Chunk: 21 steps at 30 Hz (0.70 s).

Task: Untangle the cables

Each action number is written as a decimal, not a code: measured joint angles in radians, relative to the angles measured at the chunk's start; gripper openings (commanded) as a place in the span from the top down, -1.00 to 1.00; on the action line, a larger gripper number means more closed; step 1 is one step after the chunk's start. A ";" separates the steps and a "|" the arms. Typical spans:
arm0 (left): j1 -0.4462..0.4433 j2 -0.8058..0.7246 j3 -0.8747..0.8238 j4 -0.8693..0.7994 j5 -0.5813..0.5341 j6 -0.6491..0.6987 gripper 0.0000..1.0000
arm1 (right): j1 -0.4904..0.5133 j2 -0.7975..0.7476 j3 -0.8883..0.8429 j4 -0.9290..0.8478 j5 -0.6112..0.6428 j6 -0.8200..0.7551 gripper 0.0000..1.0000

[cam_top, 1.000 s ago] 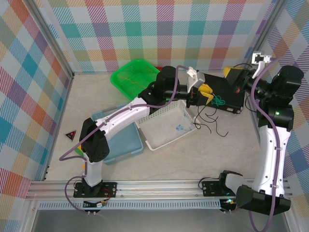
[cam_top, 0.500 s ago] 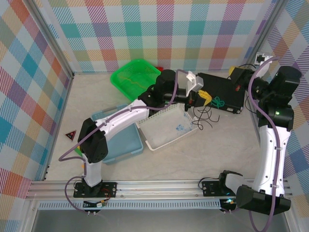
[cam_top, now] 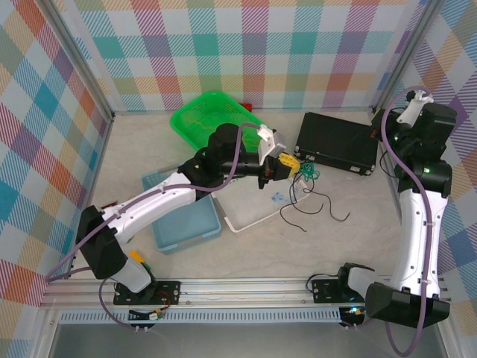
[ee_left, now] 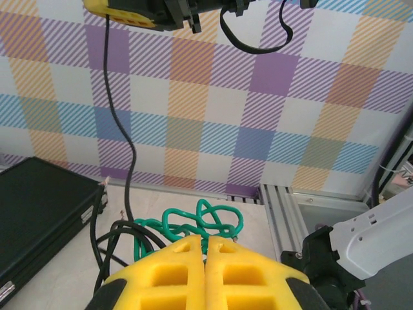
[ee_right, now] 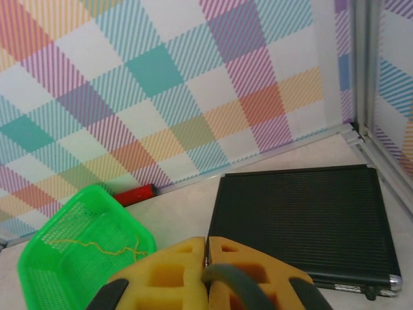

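Observation:
My left gripper point(cam_top: 297, 165) point(ee_left: 205, 242) is shut on the dark green cable point(ee_left: 200, 219) point(cam_top: 308, 172), a small knot bunched just past the yellow fingertips, above the table's middle. The black cable point(ee_left: 126, 148) climbs from that knot to my raised right gripper's fingers point(ee_left: 122, 13); loose black strands point(cam_top: 313, 203) trail over the table. In the right wrist view my right gripper point(ee_right: 206, 248) is shut on a dark strand that runs back across its finger. The yellow cable point(ee_right: 97, 247) lies apart in the green basket point(ee_right: 39, 271) point(cam_top: 201, 115).
A black case point(cam_top: 335, 142) point(ee_right: 303, 219) lies at the back right. A blue tray point(cam_top: 186, 224) sits under the left arm, with a white basket's thin edge point(cam_top: 250, 222) beside it. A red object point(ee_right: 132, 194) rests against the back wall.
The left arm has drawn back to the left and nearer with the green knot. The right arm has swung down and to the right, stretching the black cable between the two grippers.

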 measured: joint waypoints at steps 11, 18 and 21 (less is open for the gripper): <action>0.000 -0.018 -0.035 -0.059 -0.037 0.044 1.00 | -0.008 0.001 -0.042 -0.030 0.267 0.002 1.00; 0.000 -0.018 -0.035 -0.066 -0.034 0.048 1.00 | -0.052 0.079 -0.036 -0.011 0.425 0.022 1.00; 0.000 -0.018 -0.034 -0.066 -0.034 0.052 1.00 | -0.069 0.147 -0.001 -0.008 0.457 0.050 1.00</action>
